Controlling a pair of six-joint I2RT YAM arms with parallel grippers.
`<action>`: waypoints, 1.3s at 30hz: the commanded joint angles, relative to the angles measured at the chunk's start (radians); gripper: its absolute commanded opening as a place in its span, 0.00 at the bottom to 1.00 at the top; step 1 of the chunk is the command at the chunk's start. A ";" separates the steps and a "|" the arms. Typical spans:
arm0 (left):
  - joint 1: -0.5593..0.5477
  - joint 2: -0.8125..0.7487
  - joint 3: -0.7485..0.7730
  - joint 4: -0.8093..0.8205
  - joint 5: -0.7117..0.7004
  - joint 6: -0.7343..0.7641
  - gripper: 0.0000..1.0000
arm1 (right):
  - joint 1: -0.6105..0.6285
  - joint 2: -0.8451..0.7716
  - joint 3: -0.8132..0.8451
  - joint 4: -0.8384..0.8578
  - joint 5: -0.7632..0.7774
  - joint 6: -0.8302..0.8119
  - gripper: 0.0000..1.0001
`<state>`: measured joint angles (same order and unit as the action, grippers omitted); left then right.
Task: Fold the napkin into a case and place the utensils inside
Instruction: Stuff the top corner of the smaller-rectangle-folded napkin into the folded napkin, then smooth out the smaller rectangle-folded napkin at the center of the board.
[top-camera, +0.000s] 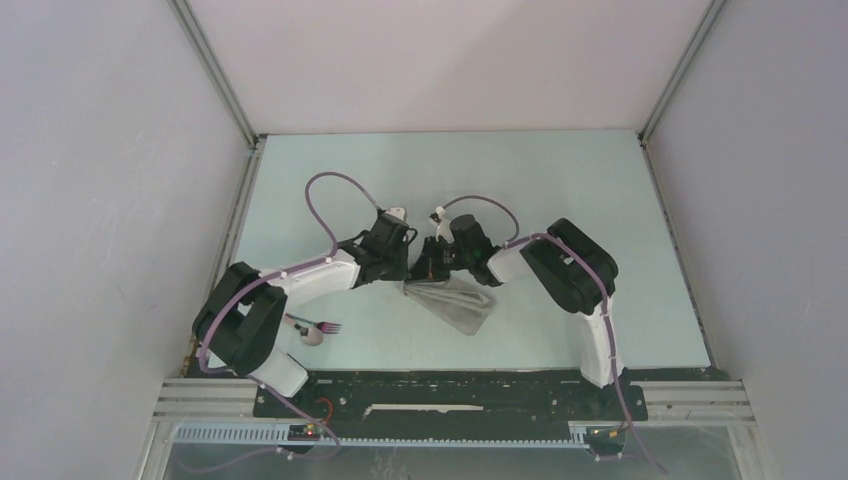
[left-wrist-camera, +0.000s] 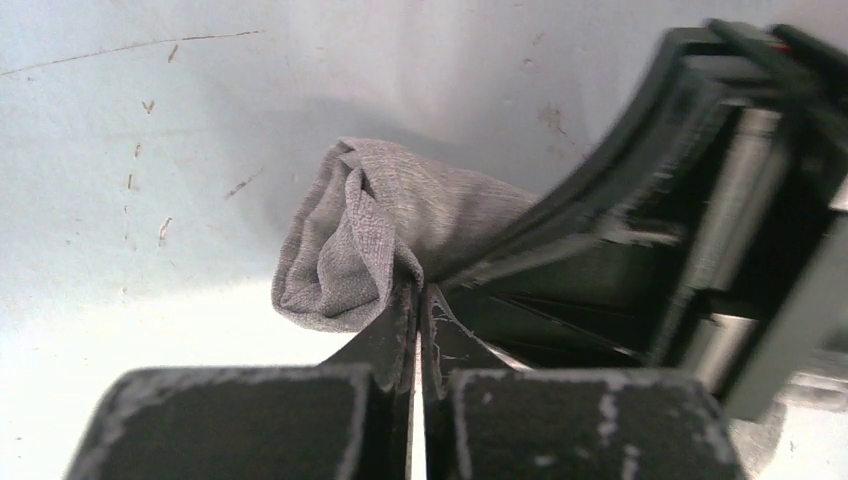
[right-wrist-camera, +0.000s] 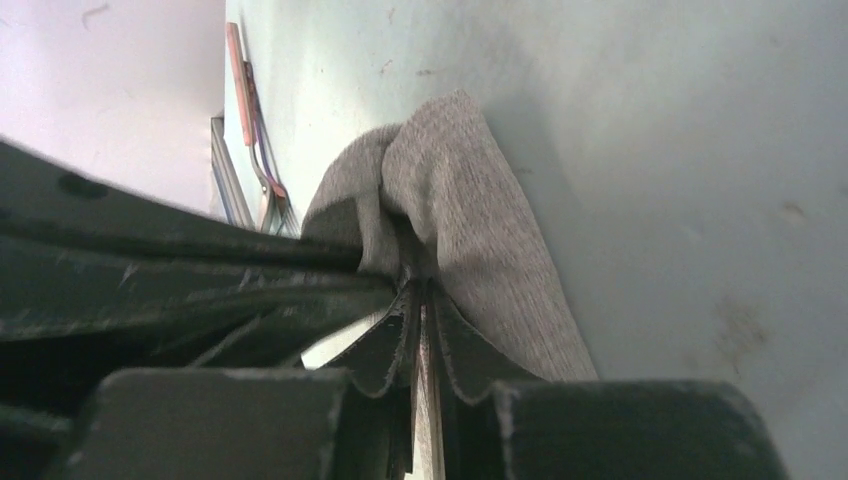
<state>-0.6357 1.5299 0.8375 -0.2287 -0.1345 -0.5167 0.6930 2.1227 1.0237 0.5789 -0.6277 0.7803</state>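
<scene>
The light-grey napkin (top-camera: 457, 303) lies mid-table, folded into a tapering wedge with its point toward the far left. My left gripper (top-camera: 410, 272) and right gripper (top-camera: 428, 272) meet at its far edge, tips almost touching. In the left wrist view the left gripper (left-wrist-camera: 418, 290) is shut on a bunched fold of the napkin (left-wrist-camera: 350, 240). In the right wrist view the right gripper (right-wrist-camera: 420, 285) is shut on the napkin (right-wrist-camera: 470, 210). The spoon (top-camera: 304, 329) and fork (top-camera: 326, 326), with pinkish-purple handles, lie near the left arm's base; they also show in the right wrist view (right-wrist-camera: 255, 140).
The left arm's black links (top-camera: 245, 320) hang close over the utensils. An aluminium frame rail (top-camera: 235, 230) borders the table's left side, and grey walls enclose it on three sides. The right gripper's body (left-wrist-camera: 720, 200) fills the right of the left wrist view.
</scene>
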 joint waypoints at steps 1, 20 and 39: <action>0.021 0.044 0.035 -0.003 0.014 -0.049 0.00 | -0.024 -0.103 -0.052 -0.118 -0.010 -0.062 0.17; 0.048 -0.076 0.063 -0.093 0.116 -0.066 0.49 | -0.055 -0.526 -0.023 -0.856 0.259 -0.636 0.63; 0.114 -0.304 -0.418 0.332 0.573 -0.487 0.44 | 0.190 -0.532 -0.022 -0.900 0.692 -0.925 0.66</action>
<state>-0.5213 1.1938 0.4763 -0.1581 0.2924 -0.8391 0.8505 1.5913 0.9760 -0.3210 -0.0628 -0.0887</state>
